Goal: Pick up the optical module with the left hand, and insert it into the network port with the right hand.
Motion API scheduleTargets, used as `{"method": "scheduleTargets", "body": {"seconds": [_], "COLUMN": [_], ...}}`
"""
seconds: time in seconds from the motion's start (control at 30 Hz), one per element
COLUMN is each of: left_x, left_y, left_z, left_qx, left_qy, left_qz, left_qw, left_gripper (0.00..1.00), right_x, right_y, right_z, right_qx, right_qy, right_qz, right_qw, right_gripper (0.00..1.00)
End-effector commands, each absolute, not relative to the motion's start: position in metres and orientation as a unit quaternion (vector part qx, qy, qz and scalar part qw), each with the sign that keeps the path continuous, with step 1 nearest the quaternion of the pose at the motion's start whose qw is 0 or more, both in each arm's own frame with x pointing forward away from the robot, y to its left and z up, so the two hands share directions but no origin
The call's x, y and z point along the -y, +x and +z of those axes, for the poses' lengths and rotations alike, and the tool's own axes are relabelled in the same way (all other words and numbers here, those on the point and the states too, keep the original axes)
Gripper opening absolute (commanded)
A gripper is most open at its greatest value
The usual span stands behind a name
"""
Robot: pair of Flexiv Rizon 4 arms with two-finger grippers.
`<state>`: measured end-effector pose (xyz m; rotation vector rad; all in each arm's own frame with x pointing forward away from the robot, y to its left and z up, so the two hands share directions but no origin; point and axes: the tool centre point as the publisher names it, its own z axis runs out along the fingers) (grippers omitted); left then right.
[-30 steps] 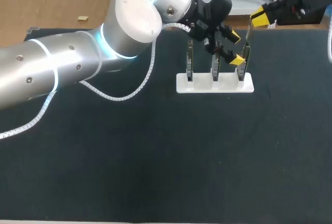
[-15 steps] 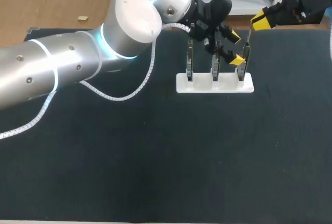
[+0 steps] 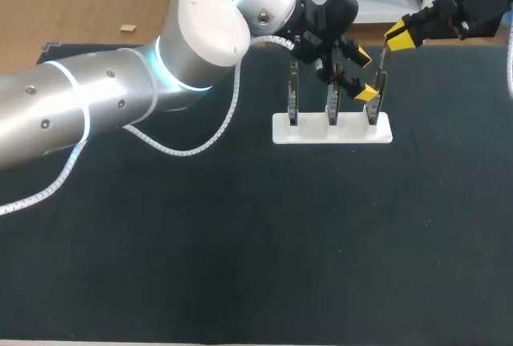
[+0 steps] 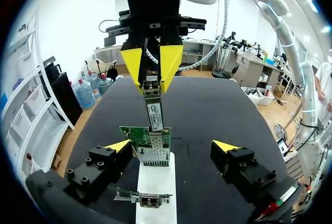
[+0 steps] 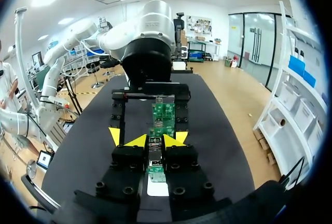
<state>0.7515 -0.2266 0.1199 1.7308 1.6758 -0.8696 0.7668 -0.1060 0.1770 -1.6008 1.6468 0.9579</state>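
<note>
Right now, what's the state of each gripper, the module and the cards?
left gripper: open, end card between its fingers
right gripper: shut on the optical module
optical module: upright, lower end at the end card's port; depth unclear
end card: upright in the white stand
middle card: upright in stand
third card: upright in stand

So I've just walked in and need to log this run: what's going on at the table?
The right gripper is shut on the optical module, holding it upright with its lower end at the network port of the end card in the white stand. The left gripper is open, one finger on each side of that card. How far in the module sits cannot be told.
</note>
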Motion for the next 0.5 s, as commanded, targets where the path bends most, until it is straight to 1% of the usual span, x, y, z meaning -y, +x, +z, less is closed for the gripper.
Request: {"method": "scheduleTargets", "body": {"seconds": [0.03, 0.5], "left_x": [0.2277, 0.2277], "left_y": [0.7538, 0.7538], "left_z": [0.1206, 0.1206], "left_qx": [-0.627, -0.627], "left_qy": [0.649, 0.649], "left_qz": [-0.325, -0.325], "left_qw": [0.283, 0.283], "left_gripper": [1.00, 1.00], "right_x": [0.1045, 0.1035], "right_y": [0.7655, 0.7643], "right_z": [0.1758, 0.1744], "right_qx": [-0.629, -0.636], "right_qy": [-0.607, -0.598], "right_qz": [0.363, 0.364], "right_qw": [0.321, 0.323], "right_gripper": [0.00, 0.00]}}
